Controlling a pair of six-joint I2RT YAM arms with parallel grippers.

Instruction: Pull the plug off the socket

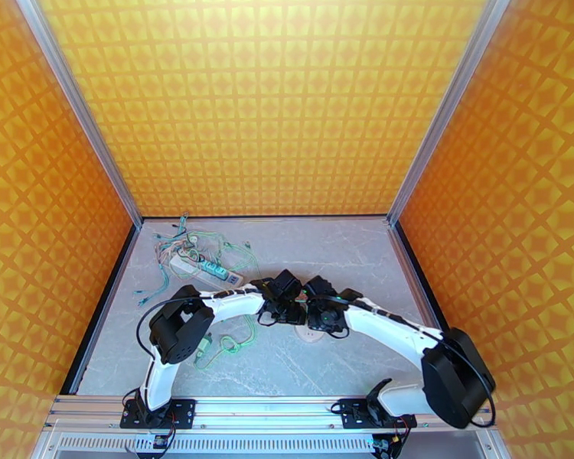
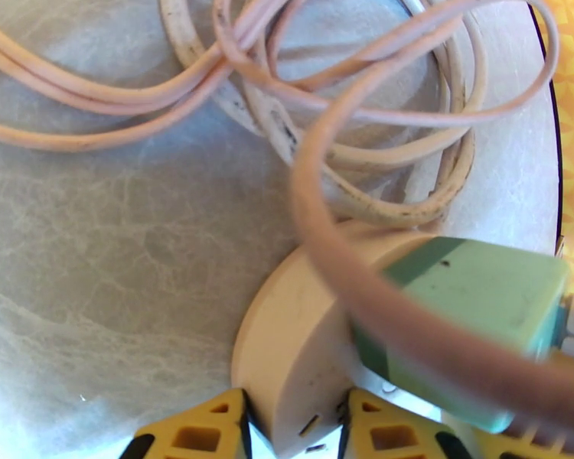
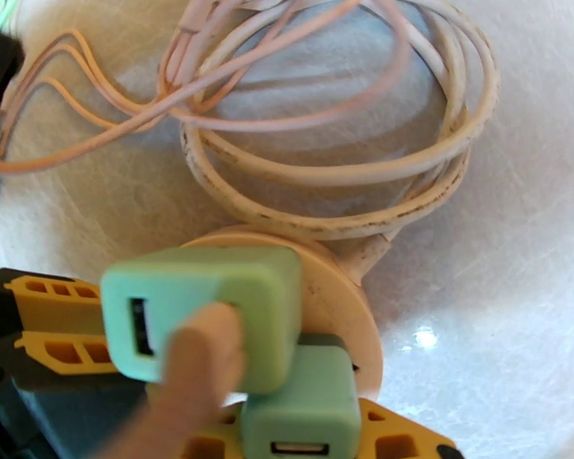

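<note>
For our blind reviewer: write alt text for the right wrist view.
The right pincer grips the lower plug of two mint-green ones on a round cream socket; the left pincer sits at its left. A blurred pink cable crosses the upper plug, and cream cables coil on the marble table behind.

Plug [image 3: 210, 284] and second plug [image 3: 302, 403] on socket [image 3: 339, 296]; coiled cable [image 3: 348, 176] behind; power strip [image 1: 203, 269] far left.

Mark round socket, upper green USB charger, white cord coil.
round socket [image 2: 287, 338], left wrist view, top face
upper green USB charger [image 3: 210, 281], right wrist view, top face
white cord coil [image 3: 471, 124], right wrist view, right-hand bend
</note>
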